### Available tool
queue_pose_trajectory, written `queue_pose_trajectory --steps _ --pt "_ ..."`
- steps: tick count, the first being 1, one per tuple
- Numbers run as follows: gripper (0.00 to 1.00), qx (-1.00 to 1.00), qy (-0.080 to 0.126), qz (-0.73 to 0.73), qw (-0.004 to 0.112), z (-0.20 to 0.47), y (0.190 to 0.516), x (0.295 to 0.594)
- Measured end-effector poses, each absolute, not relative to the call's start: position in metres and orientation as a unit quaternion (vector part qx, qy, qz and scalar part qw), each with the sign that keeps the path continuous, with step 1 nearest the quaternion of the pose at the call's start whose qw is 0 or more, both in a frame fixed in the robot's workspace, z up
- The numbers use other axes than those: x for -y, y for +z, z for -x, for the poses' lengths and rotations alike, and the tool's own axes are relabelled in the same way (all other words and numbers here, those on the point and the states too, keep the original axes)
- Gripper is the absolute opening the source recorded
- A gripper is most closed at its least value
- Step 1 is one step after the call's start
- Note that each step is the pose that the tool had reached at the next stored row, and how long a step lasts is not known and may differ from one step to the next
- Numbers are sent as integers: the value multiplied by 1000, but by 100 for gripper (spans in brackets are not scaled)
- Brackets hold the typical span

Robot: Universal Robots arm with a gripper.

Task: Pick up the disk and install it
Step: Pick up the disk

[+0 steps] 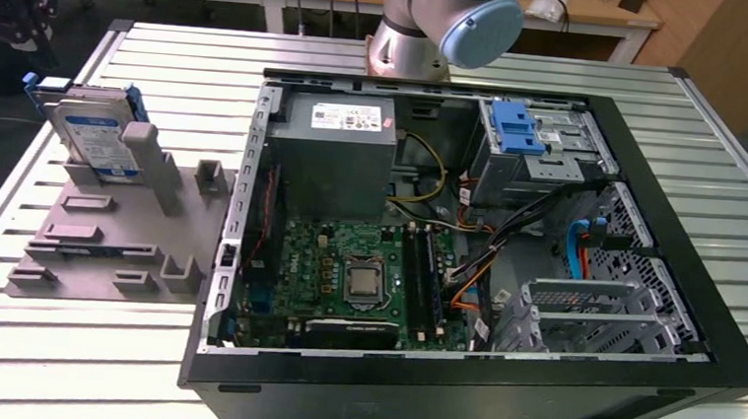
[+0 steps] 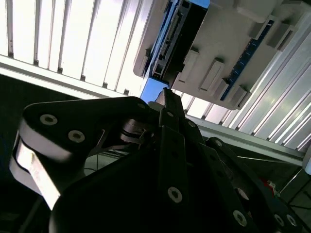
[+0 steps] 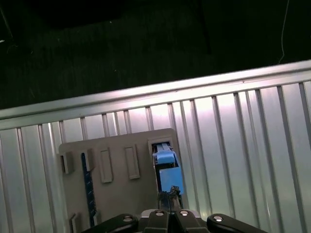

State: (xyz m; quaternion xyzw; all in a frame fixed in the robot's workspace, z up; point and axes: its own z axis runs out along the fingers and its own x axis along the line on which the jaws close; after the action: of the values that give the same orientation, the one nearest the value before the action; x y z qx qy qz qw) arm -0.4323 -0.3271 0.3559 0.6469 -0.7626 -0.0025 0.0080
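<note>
Right up front sits the black computer case (image 1: 467,394), side open, circuit board (image 1: 357,273) showing. Off at the exterior view's left, on the slatted metal table (image 1: 75,347), there's the grey holder (image 1: 108,240), and the disk (image 1: 96,136) stands upright in a slot at its far end, blue frame round it. Behind the case rises the arm (image 1: 447,17). In the first wrist view the gripper (image 3: 170,198) hangs above the disk (image 3: 166,167), apart from it, fingers pinched together, gripping nothing.
</note>
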Motion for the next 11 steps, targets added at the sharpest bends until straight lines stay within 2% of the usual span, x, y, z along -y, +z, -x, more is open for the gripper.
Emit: queue_pose_trajectory --steps 11 --pt "11 745 -2 -667 8 432 356 327"
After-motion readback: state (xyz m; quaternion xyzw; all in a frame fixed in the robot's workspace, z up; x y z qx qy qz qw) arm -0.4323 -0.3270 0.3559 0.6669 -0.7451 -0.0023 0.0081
